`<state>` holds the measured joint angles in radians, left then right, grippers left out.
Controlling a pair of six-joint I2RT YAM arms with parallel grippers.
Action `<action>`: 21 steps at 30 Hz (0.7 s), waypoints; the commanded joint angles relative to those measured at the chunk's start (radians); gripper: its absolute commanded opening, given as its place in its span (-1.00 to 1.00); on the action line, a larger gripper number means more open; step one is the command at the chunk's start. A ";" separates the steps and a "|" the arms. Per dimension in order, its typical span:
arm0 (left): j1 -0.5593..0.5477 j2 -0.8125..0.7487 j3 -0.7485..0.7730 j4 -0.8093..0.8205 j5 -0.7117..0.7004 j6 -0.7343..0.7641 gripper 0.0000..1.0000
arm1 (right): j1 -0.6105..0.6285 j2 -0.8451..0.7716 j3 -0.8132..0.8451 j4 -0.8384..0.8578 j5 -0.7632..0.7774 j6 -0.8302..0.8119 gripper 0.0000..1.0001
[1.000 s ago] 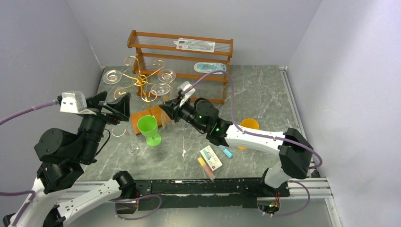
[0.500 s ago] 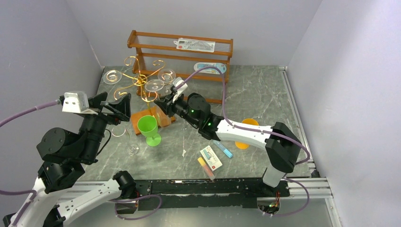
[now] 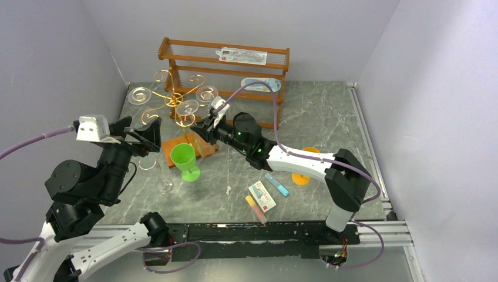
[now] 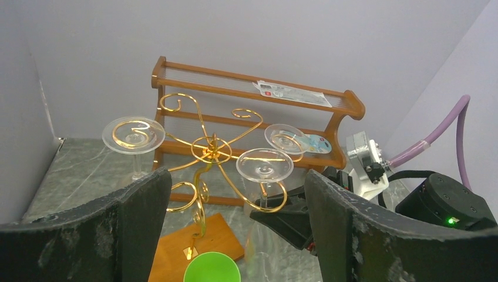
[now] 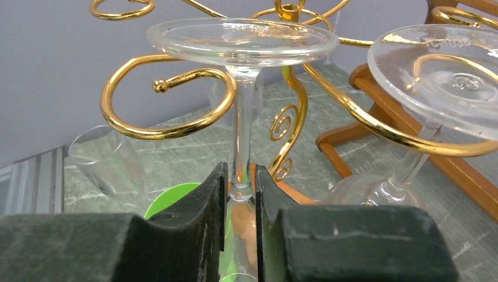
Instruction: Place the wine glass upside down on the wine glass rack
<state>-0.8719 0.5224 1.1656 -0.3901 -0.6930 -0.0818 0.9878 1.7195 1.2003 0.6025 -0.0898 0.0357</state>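
- The right gripper (image 5: 239,176) is clamped on the stem of the wine glass (image 5: 241,117). The glass is upside down, its foot riding level above the jaws.
- The change: over the last second that arm has carried the glass leftward, in toward the wine glass rack (image 5: 170,126). The foot now sits just above one gold curl, with the stem right at the curl's inner edge.
- Whether the stem is fully inside the loop I cannot tell from here. My read is that the hang is nearly made, and what is left is to settle the foot onto the wire before letting go.
- The left gripper (image 3: 141,126) has stayed put, fingers spread wide and holding nothing, well off to the side of the rack.
- Containers now. Just below the working gripper stands a green cup (image 3: 183,155), upright, with nothing showing inside.
- Past the jaws, two hanging glasses (image 4: 133,134) are already on the rack by their feet, one to either side of the held glass.
- Back along the right arm sits an orange cup (image 3: 310,154), partly hidden, so its contents are unknown.
- Farthest beyond the gripper is the wooden shelf (image 3: 176,59). It has a flat packet (image 3: 244,56) on its upper tier and a blue-and-white packet (image 3: 261,84) on the lower.
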 commanded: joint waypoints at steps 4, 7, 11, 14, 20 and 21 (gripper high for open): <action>0.002 -0.007 -0.011 -0.020 -0.026 0.018 0.75 | -0.021 0.014 0.042 0.054 -0.133 -0.028 -1.00; 0.001 -0.007 -0.010 -0.023 -0.025 0.017 0.75 | -0.026 0.018 0.054 0.039 -0.171 -0.057 -1.00; 0.002 -0.010 -0.010 -0.029 -0.026 0.013 0.75 | -0.027 0.033 0.092 -0.006 -0.190 -0.071 -1.00; 0.002 -0.011 -0.011 -0.029 -0.028 0.010 0.75 | -0.028 0.038 0.104 -0.019 -0.210 -0.068 -1.00; 0.002 -0.012 -0.009 -0.032 -0.029 0.007 0.75 | -0.027 0.026 0.083 -0.020 -0.275 -0.077 -1.00; 0.002 -0.012 -0.010 -0.032 -0.029 0.007 0.75 | -0.027 0.023 0.078 -0.018 -0.283 -0.079 -1.00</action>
<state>-0.8719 0.5198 1.1618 -0.3962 -0.7002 -0.0822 0.9615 1.7493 1.2755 0.5636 -0.3115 -0.0212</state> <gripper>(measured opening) 0.874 0.205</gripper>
